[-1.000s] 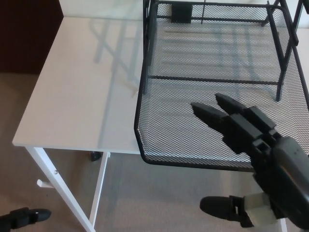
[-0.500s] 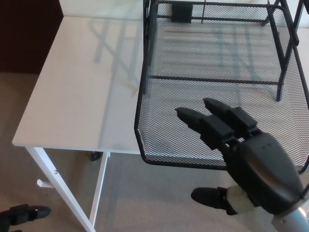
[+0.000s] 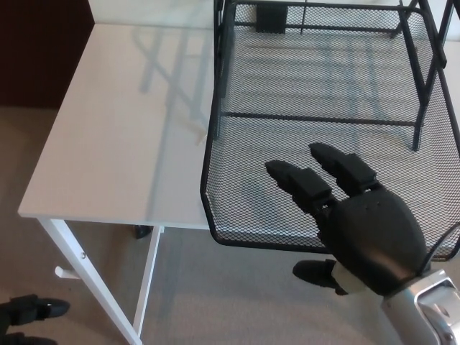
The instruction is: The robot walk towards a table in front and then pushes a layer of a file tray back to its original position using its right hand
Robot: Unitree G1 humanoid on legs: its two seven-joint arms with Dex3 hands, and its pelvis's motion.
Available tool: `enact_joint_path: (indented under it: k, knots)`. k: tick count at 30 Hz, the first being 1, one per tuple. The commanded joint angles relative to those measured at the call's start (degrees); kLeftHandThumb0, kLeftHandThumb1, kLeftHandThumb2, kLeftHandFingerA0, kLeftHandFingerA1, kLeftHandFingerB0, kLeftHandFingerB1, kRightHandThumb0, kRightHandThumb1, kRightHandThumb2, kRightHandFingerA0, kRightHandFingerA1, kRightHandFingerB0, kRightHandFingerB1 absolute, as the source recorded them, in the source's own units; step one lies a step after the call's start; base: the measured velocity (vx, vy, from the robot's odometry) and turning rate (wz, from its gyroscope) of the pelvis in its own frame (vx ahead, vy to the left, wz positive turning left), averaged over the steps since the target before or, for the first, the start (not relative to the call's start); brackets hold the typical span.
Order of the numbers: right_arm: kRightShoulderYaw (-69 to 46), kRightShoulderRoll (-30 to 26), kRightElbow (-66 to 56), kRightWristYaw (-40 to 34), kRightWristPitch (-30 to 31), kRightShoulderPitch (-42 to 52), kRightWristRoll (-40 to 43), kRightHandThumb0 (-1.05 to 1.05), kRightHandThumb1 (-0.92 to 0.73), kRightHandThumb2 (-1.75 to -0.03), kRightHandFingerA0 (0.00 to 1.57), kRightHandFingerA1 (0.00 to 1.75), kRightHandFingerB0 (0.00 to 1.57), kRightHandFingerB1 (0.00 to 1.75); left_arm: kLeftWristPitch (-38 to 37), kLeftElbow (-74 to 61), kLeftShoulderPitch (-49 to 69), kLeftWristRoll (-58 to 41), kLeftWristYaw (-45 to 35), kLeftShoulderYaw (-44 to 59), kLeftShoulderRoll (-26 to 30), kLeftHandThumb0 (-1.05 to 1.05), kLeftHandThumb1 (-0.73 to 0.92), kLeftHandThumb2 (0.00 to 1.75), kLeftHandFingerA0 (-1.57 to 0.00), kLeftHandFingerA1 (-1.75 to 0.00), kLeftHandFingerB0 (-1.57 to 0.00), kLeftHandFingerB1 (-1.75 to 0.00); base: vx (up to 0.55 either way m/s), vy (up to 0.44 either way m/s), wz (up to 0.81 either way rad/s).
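Across the left and middle of the scene, a white table (image 3: 122,129) with a smooth, faintly glossy rectangular top is seen, carried on thin white metal legs (image 3: 147,277) with a diagonal brace; faint reflections of a frame are caught in its surface. Beneath and in front of it, a dull beige-grey carpet (image 3: 215,302) is laid, and a dark brown panel (image 3: 43,54) fills the far left corner.

On the right part of the table, a black wire-mesh file tray (image 3: 323,115) is set: a fine woven mesh basket with rounded corners and a thick rolled rim, framed by slim black uprights and cross-rods. Its pulled-out layer is slid toward the near side, so that its near rim (image 3: 287,241) overhangs the table's near edge.

Over the near right part of that layer, the right hand (image 3: 352,223) is held, a matte black hand with a rounded, domed back. Its two thick, segmented fingers (image 3: 298,183) are stretched apart above the mesh, while the thumb (image 3: 316,273) is seen below the near rim; nothing is gripped.

At the near left corner, a small black shape (image 3: 29,310) is seen low against the carpet, too cropped to be identified.
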Motion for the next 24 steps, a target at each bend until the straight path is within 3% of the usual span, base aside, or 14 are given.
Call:
enact_joint_path:
  k: [1, 6, 7, 9, 10, 24]
  knots:
    - [1.4, -1.4, 1.7, -7.1, 4.4, -1.8, -5.8, -0.59, -0.48, -0.54, 0.01, 0.27, 0.15, 0.29, -0.4, -0.4, -0.2, 1.1, -0.9, 0.0, 1.2, -0.44, 0.38, 0.64, -0.57, -0.47, -0.45, -0.43, 0.00, 0.000, 0.00]
    - [2.5, -2.0, 1.6, -7.4, 6.0, -2.6, -6.2, -0.60, -0.49, -0.55, 0.01, 0.28, 0.15, 0.29, -1.1, -0.3, -0.4, 2.4, -0.1, -0.3, 1.4, -0.47, 0.38, 0.65, -0.58, -0.47, -0.47, -0.43, 0.00, 0.000, 0.00]
    - [2.9, -2.2, 2.0, -8.1, 6.1, -3.1, -6.5, -0.61, -0.37, -0.75, 0.06, 0.18, 0.12, 0.37, -1.3, -0.1, -0.5, 2.5, -0.2, -0.3, 1.4, -0.47, 0.38, 0.65, -0.57, -0.47, -0.46, -0.43, 0.00, 0.000, 0.00]
    - [3.3, -2.4, 2.2, -8.6, 6.4, -3.4, -6.3, -0.61, -0.37, -0.75, 0.06, 0.18, 0.12, 0.37, -1.3, -0.2, -0.4, 2.4, -0.3, -0.2, 1.3, -0.47, 0.38, 0.65, -0.57, -0.47, -0.46, -0.43, 0.00, 0.000, 0.00]
    - [3.7, -2.6, 2.6, -9.0, 6.7, -3.6, -6.7, -0.61, -0.48, -0.55, 0.01, 0.27, 0.15, 0.29, -0.9, -1.0, -0.2, 2.6, -0.5, -0.4, 1.4, -0.47, 0.39, 0.65, -0.57, -0.47, -0.46, -0.43, 0.00, 0.000, 0.00]
    - [5.8, -3.0, 5.5, -8.2, 10.5, -8.0, -6.4, -0.58, -0.47, -0.55, 0.01, 0.23, 0.15, 0.29, -0.2, -0.8, -1.4, 2.5, -0.8, -0.1, 1.0, -0.46, 0.38, 0.65, -0.57, -0.47, -0.45, -0.43, 0.00, 0.000, 0.00]
